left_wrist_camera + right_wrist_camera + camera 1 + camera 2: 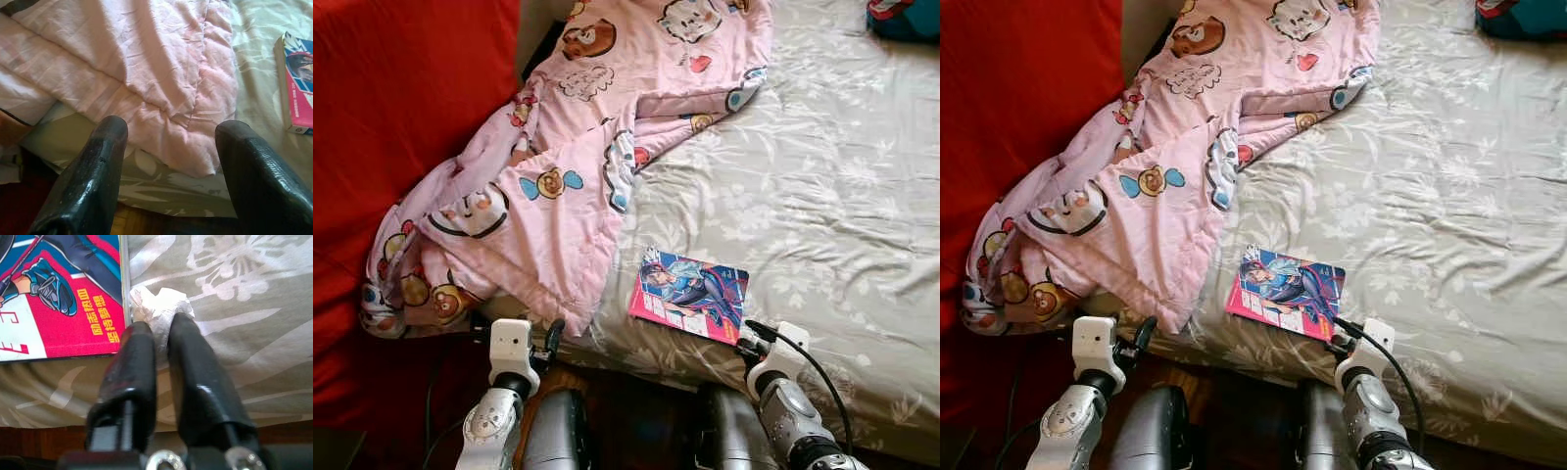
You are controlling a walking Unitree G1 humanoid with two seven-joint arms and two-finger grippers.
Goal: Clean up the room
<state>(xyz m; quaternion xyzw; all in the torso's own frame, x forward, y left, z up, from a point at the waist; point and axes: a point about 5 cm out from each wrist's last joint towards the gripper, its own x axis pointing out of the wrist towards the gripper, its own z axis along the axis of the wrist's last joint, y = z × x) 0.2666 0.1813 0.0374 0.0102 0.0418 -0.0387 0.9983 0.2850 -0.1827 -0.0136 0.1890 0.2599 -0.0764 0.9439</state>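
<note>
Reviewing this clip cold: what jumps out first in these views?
The crumpled pink cartoon-print blanket sprawls over the bed's left side against a red wall. A bright comic book lies near the front edge of the floral grey sheet. The right gripper is shut on a crumpled white tissue beside the book, while the left gripper is open before the blanket's corner.

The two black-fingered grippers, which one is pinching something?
The right gripper, shut on a crumpled white tissue beside the pink comic book. The left gripper is open at the pink blanket.
</note>
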